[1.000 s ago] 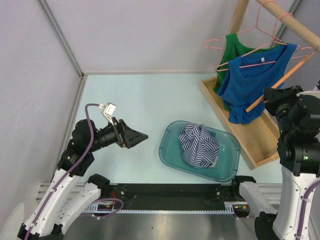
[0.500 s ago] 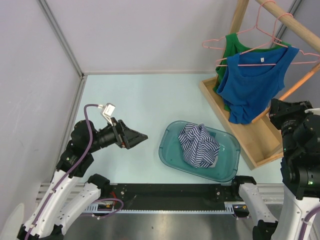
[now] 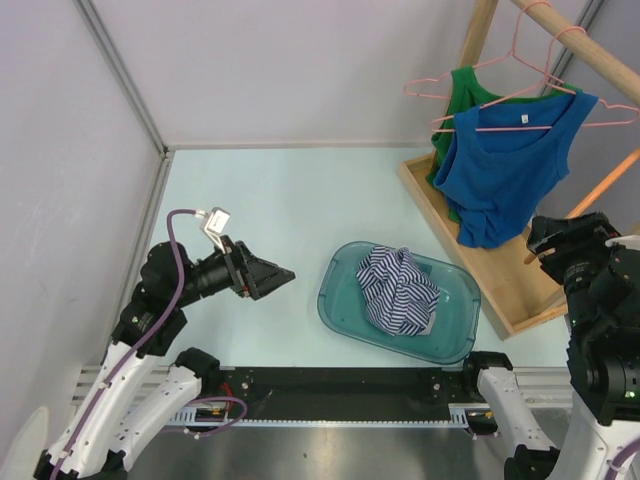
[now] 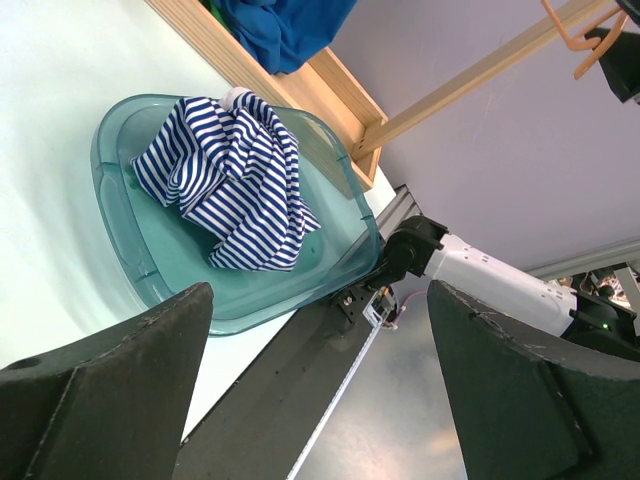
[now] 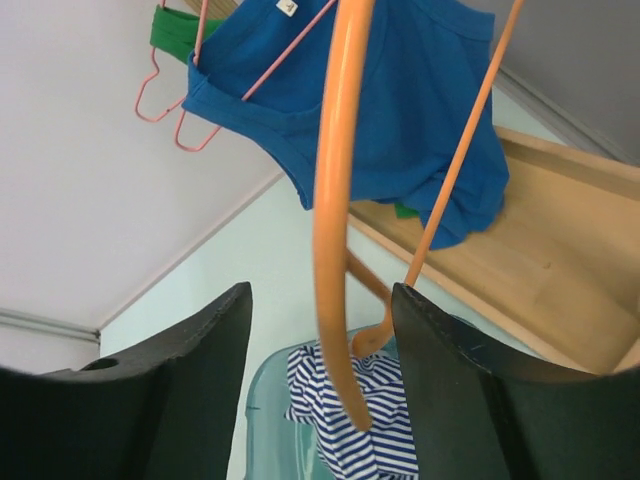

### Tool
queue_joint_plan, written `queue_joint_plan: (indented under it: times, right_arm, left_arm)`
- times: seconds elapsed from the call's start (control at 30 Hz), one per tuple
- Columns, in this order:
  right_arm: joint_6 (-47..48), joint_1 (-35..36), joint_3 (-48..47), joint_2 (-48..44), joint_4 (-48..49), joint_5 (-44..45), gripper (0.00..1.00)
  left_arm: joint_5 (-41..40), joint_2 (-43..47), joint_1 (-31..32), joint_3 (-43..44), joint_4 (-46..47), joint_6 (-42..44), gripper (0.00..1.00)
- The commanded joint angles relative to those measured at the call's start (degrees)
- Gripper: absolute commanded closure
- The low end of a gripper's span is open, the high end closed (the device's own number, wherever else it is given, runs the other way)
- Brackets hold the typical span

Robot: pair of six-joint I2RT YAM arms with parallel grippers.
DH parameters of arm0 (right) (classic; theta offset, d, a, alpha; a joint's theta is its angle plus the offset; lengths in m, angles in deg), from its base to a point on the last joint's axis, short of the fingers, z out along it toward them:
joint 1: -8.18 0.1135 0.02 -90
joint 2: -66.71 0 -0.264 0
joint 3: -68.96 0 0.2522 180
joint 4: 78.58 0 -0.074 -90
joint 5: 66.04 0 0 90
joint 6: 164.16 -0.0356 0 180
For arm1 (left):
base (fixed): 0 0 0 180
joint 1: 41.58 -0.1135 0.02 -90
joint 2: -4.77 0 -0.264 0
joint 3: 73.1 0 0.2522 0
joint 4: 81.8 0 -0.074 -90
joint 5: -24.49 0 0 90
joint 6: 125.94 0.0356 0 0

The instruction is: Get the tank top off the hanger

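1. The left pincer hovers above the bench on the left, its jaws wide apart with nothing between them.
2. Its camera looks across at a teal basin near the front edge of the bench.
3. A striped tank top lies crumpled in that basin, off any hanger.
4. The right pincer is raised at the right side, just in front of a wooden rack.
5. A bare orange hanger runs between its fingers, which stand a little over half open. A gap shows on each side of the hanger, so they do not pinch it.
6. In the top view the orange hanger slants up and to the right from this pincer, out of the picture.
7. A blue tank top hangs from the rack's rail on a pink hanger.
8. A green top hangs just behind the blue one.
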Motion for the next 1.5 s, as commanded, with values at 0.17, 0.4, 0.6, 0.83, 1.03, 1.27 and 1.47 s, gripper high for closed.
queue_joint_plan:
  times: [0.17,0.4,0.6,0.83,1.03,1.27,1.47]
  right_arm:
    - [8.2,0.0,-13.2,2.5,-14.4,-1.6,0.16]
    - [11.6,-0.1,-21.3,5.4,-20.5,-1.1,0.05]
    - [17.0,-1.5,-27.4,12.0,-17.0,-15.3,0.06]
    - [13.6,-2.9,-27.9,21.1,-6.6,-28.2,0.06]
    - [5.0,-0.2,-14.8,21.9,13.8,-25.2,0.07]
    - [3.6,16.2,-12.9,29.3,26.5,1.3,0.12]
    - [-0.2,18.1,-13.7,35.1,32.2,16.7,0.40]
  left_arm:
    - [1.4,1.1,0.2,-0.9,0.8,1.4,0.07]
    - [2.1,0.8,0.2,-0.4,0.9,1.7,0.06]
    - [2.6,0.1,0.3,0.1,1.4,1.8,0.06]
    - [2.0,1.2,0.2,-0.3,1.4,1.5,0.06]
    - [1.5,2.8,0.2,-0.4,0.2,1.5,0.06]
    - [1.7,4.3,0.2,1.7,-1.1,1.1,0.06]
    - [1.3,5.5,0.2,3.1,-2.8,0.7,0.06]
